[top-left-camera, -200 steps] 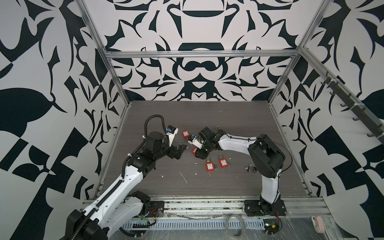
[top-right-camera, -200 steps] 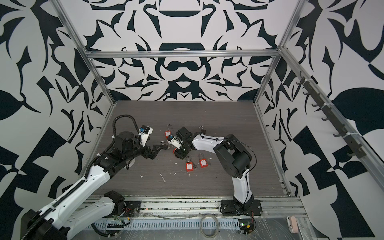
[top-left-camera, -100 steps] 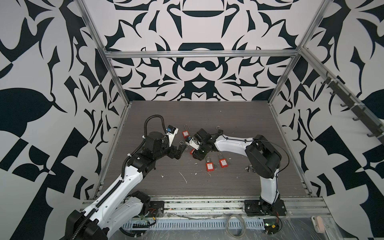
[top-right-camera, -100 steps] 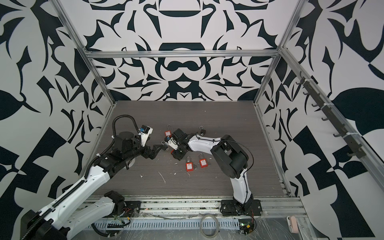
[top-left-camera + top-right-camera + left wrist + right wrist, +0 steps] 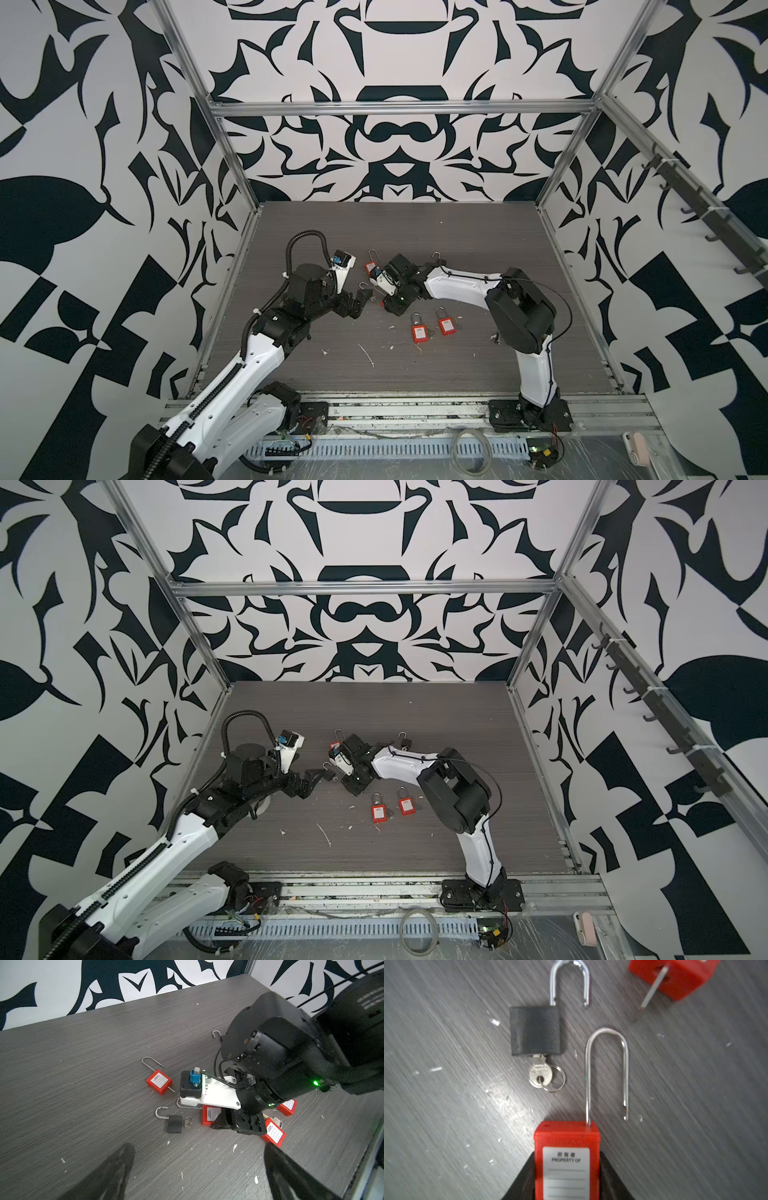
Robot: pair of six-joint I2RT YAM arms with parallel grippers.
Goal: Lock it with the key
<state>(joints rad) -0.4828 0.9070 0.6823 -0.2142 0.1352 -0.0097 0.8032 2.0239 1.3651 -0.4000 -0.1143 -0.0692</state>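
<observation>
A red padlock (image 5: 566, 1160) with a white "PROPERTY OF" label sits clamped by its sides between the jaws of the right gripper (image 5: 566, 1176). Its long shackle (image 5: 606, 1030) is open: one leg is in the body and the free end is swung clear. Just beside it, flat on the worktop (image 5: 446, 1105), lies a black padlock (image 5: 535, 1030). Its short shackle (image 5: 569, 972) is open too, and a silver key (image 5: 539, 1075) on a split ring is in its keyway.

Lab cell: patterned walls (image 5: 395, 137), aluminium frame (image 5: 399, 109)
</observation>
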